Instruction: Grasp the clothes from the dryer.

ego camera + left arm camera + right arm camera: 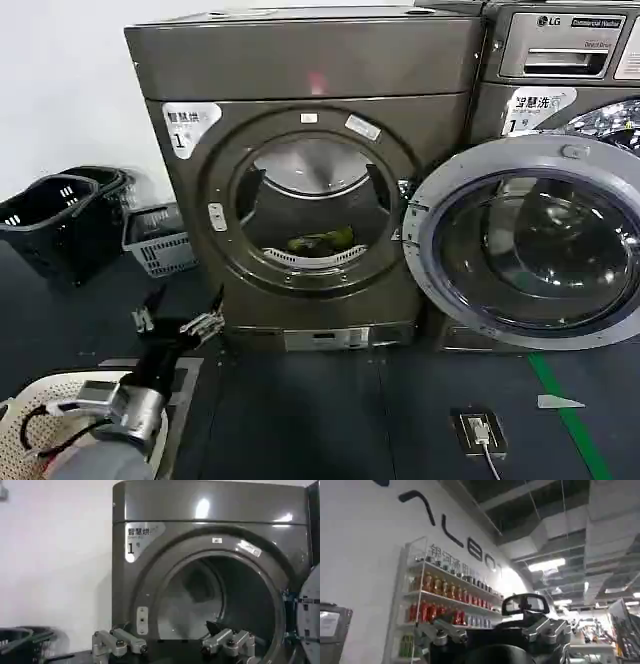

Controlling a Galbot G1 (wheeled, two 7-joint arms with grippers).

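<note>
While the clothes (322, 241) lie in the dryer (300, 80), the left gripper (178, 312) hovers wide open; right gripper (492, 635) spread

On the right stands a second machine with an LG logo (549, 21) and a control panel (556, 45) on top. At the left, by the white wall (60, 90), there are two black baskets (50, 215) and a grey basket (155, 240) on the dark floor. A green stripe (565, 415) runs over the floor, near a small floor socket (480, 432) with a cable. The right wrist view shows shelves with red bottles (440, 610) and ceiling lights (547, 565).
</note>
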